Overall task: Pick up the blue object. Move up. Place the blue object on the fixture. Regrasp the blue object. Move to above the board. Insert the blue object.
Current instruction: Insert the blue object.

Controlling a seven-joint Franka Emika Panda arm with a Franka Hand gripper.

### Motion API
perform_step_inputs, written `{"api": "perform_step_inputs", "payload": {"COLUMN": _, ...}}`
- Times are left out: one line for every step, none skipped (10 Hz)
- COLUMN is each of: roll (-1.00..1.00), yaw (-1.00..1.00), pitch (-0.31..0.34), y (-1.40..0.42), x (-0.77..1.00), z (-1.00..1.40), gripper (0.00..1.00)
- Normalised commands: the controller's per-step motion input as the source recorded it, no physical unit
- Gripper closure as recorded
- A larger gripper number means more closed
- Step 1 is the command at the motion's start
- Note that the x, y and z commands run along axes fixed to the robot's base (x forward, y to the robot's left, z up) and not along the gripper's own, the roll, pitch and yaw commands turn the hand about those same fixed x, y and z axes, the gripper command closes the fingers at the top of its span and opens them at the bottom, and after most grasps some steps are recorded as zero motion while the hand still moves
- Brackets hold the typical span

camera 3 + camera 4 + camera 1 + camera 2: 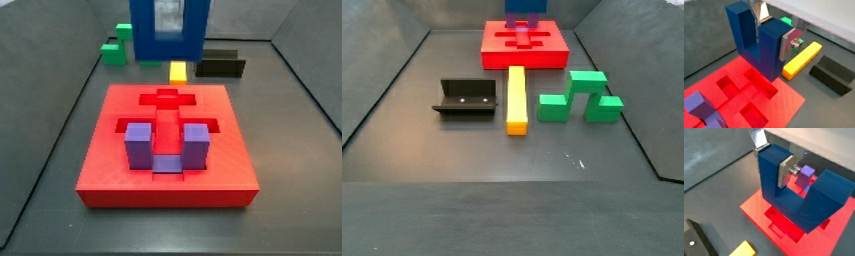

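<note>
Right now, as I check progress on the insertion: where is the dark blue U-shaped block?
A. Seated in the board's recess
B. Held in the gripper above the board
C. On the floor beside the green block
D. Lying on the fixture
B: the gripper clamps one prong of the blue object, which hangs above the board, not yet inserted.

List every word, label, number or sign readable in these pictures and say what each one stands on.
None: no readable text in any view.
The blue object, held in the gripper above the board, is plain.
The board, the purple block, the yellow bar, the green block and the fixture carry no print; the fixture shows only two small pale dots.
</note>
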Motion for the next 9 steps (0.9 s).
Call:
{"api": "perform_step_inputs", "payload": {"roll": 0.00, "yaw": -0.07, "pitch": -0.113, "y": 0.07, "x": 0.00, "z": -0.46, "gripper": 1.00}}
{"api": "perform_step_inputs", "payload": {"roll": 0.00, "yaw": -0.05, "pitch": -0.089, "y": 0.07, "x": 0.00, "z": -0.39, "gripper": 1.00}}
{"api": "perform_step_inputs", "payload": {"roll": 0.00, "yaw": 0.00, "pitch": -0.101, "y": 0.10, "x": 0.00, "z": -0.40, "gripper": 1.00}}
{"api": "perform_step_inputs", "payload": {"roll": -0.02, "yaw": 0.00, "pitch": -0.117, "y": 0.08, "x": 0.07, "z": -0.38, "gripper": 1.00}}
{"api": "perform_step_inputs", "payload": {"roll": -0.04, "yaw": 0.00, "pitch": -0.114, "y": 0.03, "x": 0.12, "z": -0.33, "gripper": 1.00}}
{"api": "perform_step_inputs", "payload": {"roll": -0.03, "yaw": 0.02, "pitch": -0.103, "y": 0.00, "x": 0.11, "z": -0.30, "gripper": 1.00}}
{"api": "perform_step_inputs", "payload": {"roll": 0.00, "yaw": 0.08, "pitch": -0.084, "y": 0.00, "x": 0.03, "z": -0.32, "gripper": 1.00}}
{"api": "perform_step_inputs", "payload": {"roll": 0.01, "yaw": 0.11, "pitch": -0.060, "y": 0.00, "x": 0.00, "z": -0.29, "gripper": 1.00}}
{"api": "perform_step_inputs", "payload": {"roll": 0.06, "yaw": 0.09, "pitch": -0.050, "y": 0.00, "x": 0.00, "z": -0.33, "gripper": 1.00}}
